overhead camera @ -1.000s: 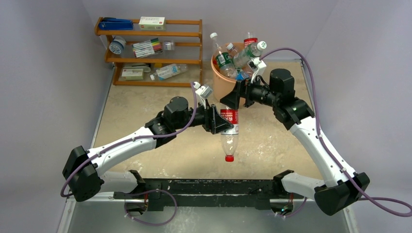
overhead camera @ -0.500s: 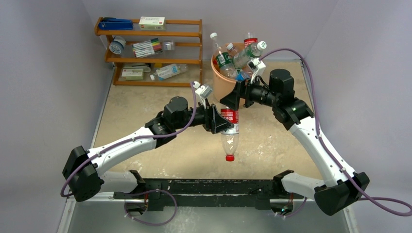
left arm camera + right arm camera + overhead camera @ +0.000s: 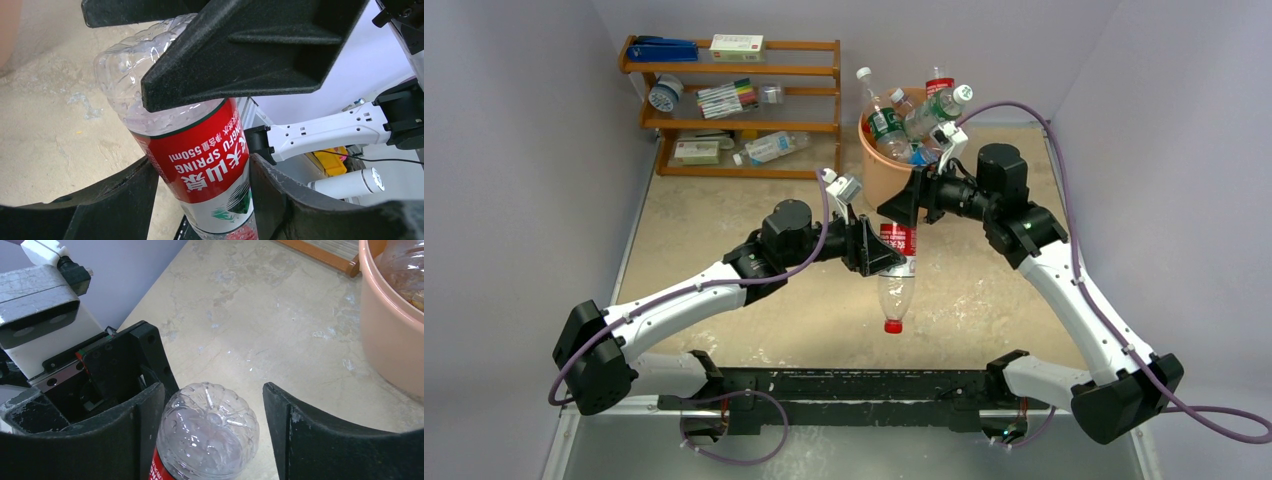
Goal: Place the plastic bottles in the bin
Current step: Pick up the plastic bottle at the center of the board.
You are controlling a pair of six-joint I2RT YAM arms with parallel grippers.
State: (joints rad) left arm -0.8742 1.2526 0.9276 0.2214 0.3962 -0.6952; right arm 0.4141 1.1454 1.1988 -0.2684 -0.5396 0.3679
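Top external view shows one clear bottle (image 3: pixel 896 290) with a red label gripped at mid-body by the left fingers (image 3: pixel 879 255), which are closed on the label from both sides. Its base is hidden there behind the right fingers (image 3: pixel 904 205). In the left wrist view its cap end is cut off by the lower edge, and in the right wrist view only the ribbed base and a sliver of label are seen.

The long axis runs near to far, with the red cap (image 3: pixel 891 326) pointing to the near side and the base to the far side, toward the bin (image 3: pixel 876 172). How steeply it tilts cannot be judged. It is held above the surface (image 3: pixel 694 215), just near of the bin.

The right fingers are spread around the base, and a narrow gap is seen on one side.

At least four bottles stick up above the bin's rim. Those beneath overlap and cannot be counted. One more bottle (image 3: pixel 771 147) lies on its side on the lowest board of the wooden shelf (image 3: pixel 734 70).
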